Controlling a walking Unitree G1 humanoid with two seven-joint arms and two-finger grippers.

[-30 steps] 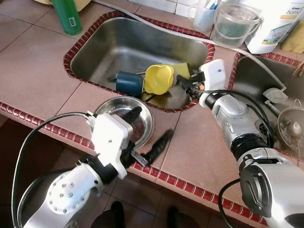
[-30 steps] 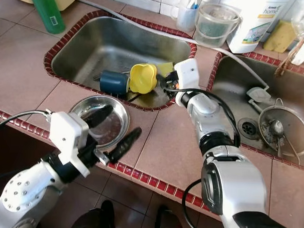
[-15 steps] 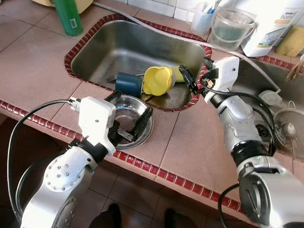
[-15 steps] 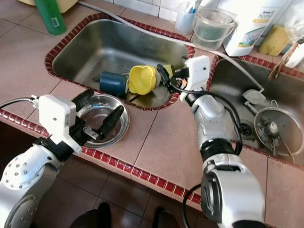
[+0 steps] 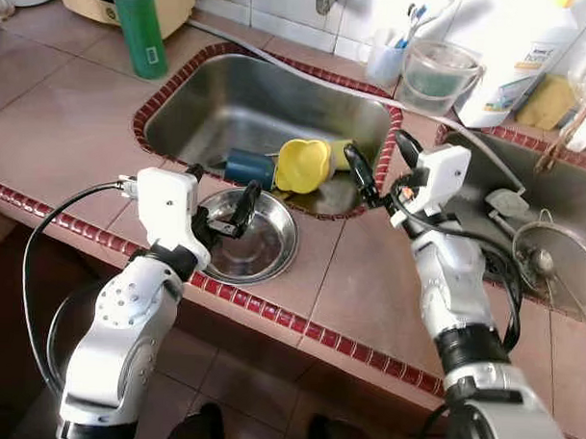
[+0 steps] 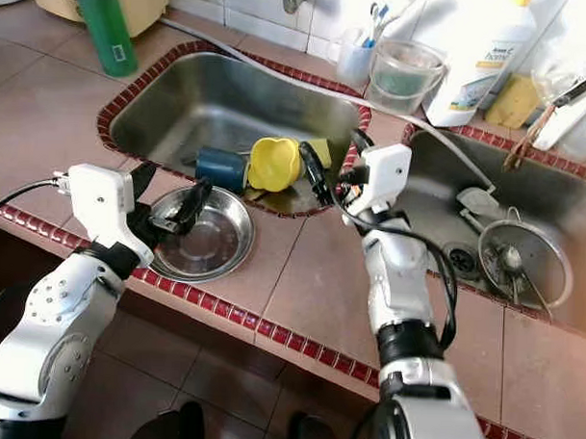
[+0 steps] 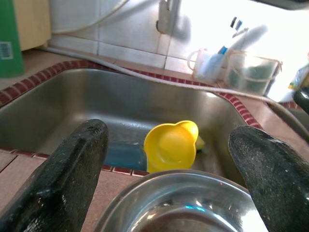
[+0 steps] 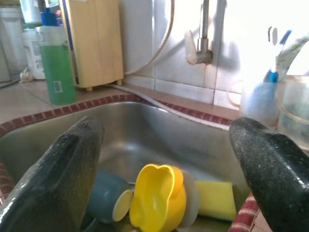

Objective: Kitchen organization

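Note:
A shiny steel bowl (image 5: 263,249) sits on the tiled counter (image 5: 65,125) just in front of the left sink (image 5: 268,98). My left gripper (image 5: 220,193) hovers open over the bowl's near-left rim, one finger to each side, holding nothing. In the left wrist view the bowl (image 7: 183,208) lies just below the spread fingers. A yellow cup (image 5: 305,165), a dark blue cup (image 5: 249,167) and a yellow sponge (image 8: 215,199) lie in the sink. My right gripper (image 5: 380,160) is open and empty above the sink's right rim, pointing at the yellow cup (image 8: 157,203).
A green bottle (image 5: 141,26) stands at the back left. A toothbrush cup (image 5: 385,59), a clear tub (image 5: 438,75) and a white detergent bottle (image 5: 520,54) line the back wall. A white hose (image 5: 308,71) runs behind the sink. The right sink holds a strainer (image 5: 552,257).
My left gripper moved from beyond the counter's front edge to over the bowl's rim. My right gripper lifted out of the sink, away from the yellow cup. The camera view shifted.

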